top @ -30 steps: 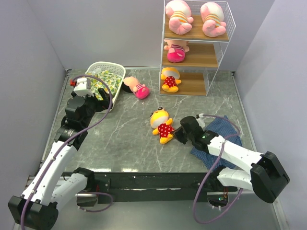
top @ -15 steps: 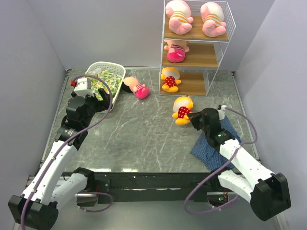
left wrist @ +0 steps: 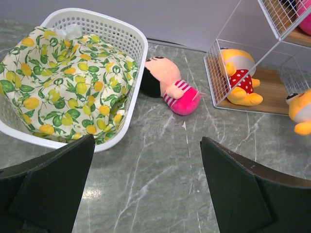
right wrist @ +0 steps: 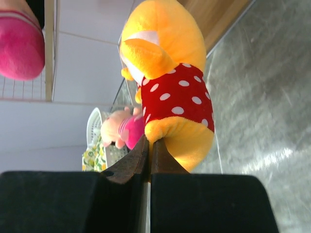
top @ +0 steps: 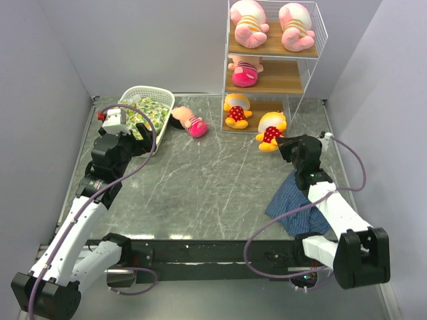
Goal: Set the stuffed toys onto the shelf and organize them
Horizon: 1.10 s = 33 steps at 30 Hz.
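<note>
The shelf (top: 270,72) stands at the back right. Two pink striped piglets (top: 249,24) lie on its top board, a pink-clad doll (top: 245,72) on the middle one and an orange-yellow bear (top: 235,110) on the bottom one. My right gripper (top: 280,141) is shut on the leg of the second bear (top: 271,128), holding it at the front of the bottom tier; the bear is in the upper middle of the right wrist view (right wrist: 167,92). The second doll (top: 189,121) lies on the table beside the basket, also in the left wrist view (left wrist: 170,85). My left gripper (left wrist: 146,194) is open and empty.
A white lattice basket (top: 162,98) with a green-yellow patterned cloth (top: 145,111) stands at the back left. A blue plaid cloth (top: 293,203) lies under my right arm at the front right. Grey walls close in on three sides.
My right gripper has carried the bear from the middle of the table back and right to the front of the shelf's bottom tier. The left arm has not moved.
</note>
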Each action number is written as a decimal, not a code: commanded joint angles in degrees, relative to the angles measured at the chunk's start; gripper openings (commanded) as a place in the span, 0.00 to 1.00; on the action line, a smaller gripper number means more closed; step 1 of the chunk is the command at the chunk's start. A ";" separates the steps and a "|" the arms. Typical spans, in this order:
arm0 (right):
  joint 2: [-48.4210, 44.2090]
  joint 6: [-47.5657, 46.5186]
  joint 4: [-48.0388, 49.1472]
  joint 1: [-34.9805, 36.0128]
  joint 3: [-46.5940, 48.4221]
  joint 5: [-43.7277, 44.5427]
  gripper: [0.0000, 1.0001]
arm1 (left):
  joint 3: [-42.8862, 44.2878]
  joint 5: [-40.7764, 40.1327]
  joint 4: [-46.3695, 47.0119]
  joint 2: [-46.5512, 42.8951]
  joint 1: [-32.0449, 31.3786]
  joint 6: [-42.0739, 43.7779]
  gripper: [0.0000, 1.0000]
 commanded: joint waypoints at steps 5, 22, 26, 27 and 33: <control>8.17 2.06 28.13 -3.75 -1.18 -3.89 0.00 | 1.10 -0.74 1.44 -1.44 -0.34 0.61 0.96; 42.18 7.42 55.39 -6.30 11.82 -7.23 0.00 | 0.92 0.32 1.71 -2.41 -1.04 0.18 0.96; 45.53 6.99 52.68 -6.56 14.98 -6.54 0.02 | 0.84 0.58 1.62 -2.41 -1.48 0.09 0.96; 45.88 6.90 51.19 -6.74 15.95 -6.53 0.04 | 0.92 0.67 1.62 -2.41 -1.57 0.17 0.96; 49.75 6.20 43.28 -7.00 22.18 -8.90 0.17 | 1.01 0.84 1.79 -2.94 -1.74 0.17 0.96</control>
